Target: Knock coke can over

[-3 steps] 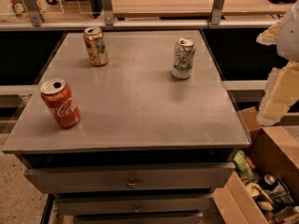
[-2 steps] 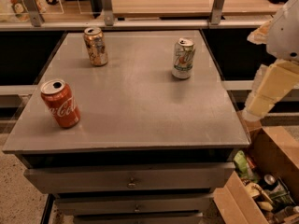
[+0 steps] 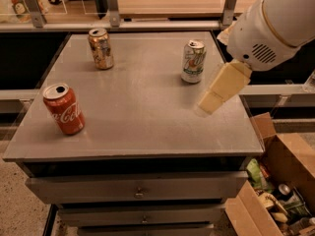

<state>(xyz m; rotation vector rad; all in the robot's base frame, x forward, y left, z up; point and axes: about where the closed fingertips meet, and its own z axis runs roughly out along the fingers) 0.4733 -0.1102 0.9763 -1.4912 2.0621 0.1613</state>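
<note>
Right now your biggest thing in view is the grey table (image 3: 142, 112), a flat-topped cabinet with drawers (image 3: 138, 191) stacked beneath its front edge. Next in size, you have the robot's white arm (image 3: 275, 23) coming in from the upper right, its rounded housing hanging over the table's right rim. Down at the lower right, on the floor just beside the cabinet, you can see an open cardboard box (image 3: 290, 156) with mixed packaging inside.

From the arm, the beige gripper (image 3: 211, 101) slants down and to the left, its tip above the right part of the tabletop, near the white-and-green can (image 3: 193, 61) and a little in front of it. You cannot tell from this view whether the gripper is clenched or released, and it holds nothing you can see.

The coke can (image 3: 64, 108) stands upright near the table's front left corner, well apart from the gripper, with most of the tabletop's width between them. The orange-gold can (image 3: 101, 48) stands upright towards the back left, and the white-and-green can stands upright at the back right.
</note>
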